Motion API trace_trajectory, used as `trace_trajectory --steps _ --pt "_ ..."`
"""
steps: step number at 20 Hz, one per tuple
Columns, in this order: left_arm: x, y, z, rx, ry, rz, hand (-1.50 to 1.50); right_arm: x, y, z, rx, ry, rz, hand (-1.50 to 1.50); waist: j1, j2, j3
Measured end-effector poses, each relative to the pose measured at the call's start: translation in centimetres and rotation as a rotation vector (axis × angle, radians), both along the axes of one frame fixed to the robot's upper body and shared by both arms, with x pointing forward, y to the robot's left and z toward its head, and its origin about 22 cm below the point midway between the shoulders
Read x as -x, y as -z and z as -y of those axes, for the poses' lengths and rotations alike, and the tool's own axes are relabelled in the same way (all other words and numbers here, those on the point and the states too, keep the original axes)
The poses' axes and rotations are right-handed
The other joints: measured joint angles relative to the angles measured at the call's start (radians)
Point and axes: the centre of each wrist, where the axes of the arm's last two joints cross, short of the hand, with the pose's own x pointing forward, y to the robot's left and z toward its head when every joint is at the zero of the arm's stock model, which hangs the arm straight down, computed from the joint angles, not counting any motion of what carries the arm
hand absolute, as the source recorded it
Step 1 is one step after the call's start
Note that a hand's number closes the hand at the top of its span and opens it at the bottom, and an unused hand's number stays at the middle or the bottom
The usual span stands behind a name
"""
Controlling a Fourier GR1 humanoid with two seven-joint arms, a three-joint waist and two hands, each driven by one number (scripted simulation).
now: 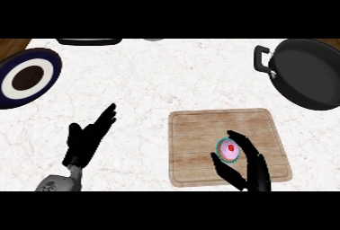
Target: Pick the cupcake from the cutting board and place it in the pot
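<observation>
My right robot hand [252, 173] curls round the cupcake [229, 149] on the cutting board [199, 134], with the pot [309, 72] at one o'clock.

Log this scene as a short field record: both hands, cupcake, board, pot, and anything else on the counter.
left hand: open, fingers straight, over the counter, left of the board
right hand: fingers and thumb curled round the cupcake
cupcake: pink top, red dot, teal wrapper; over the board's middle; lifted or not, cannot tell
cutting board: wooden, centre right
pot: black, empty, upper right, apart from the board
plate: dark blue rim, upper left
</observation>
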Motion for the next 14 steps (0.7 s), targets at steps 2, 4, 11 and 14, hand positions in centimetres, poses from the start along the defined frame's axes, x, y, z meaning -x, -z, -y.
trace_trajectory --steps 2,4,11,14 --pt "0.1 0.0 -0.1 -0.005 -0.007 0.006 0.0 0.0 0.4 -0.5 -0.008 -0.001 0.026 1.5 -0.001 -0.001 -0.001" --pt "0.2 0.2 -0.2 -0.005 -0.004 0.003 0.0 -0.2 0.7 -0.4 -0.026 -0.004 0.046 1.5 -0.002 -0.002 -0.002" --pt "-0.2 0.4 0.3 -0.005 -0.003 0.003 0.0 -0.5 2.5 1.0 -0.052 -0.011 0.158 1.5 -0.002 -0.007 -0.006" --pt "-0.4 0.2 0.1 -0.005 -0.001 0.007 0.0 -1.9 1.2 7.6 -0.017 -0.121 0.172 1.5 0.004 0.002 0.003"
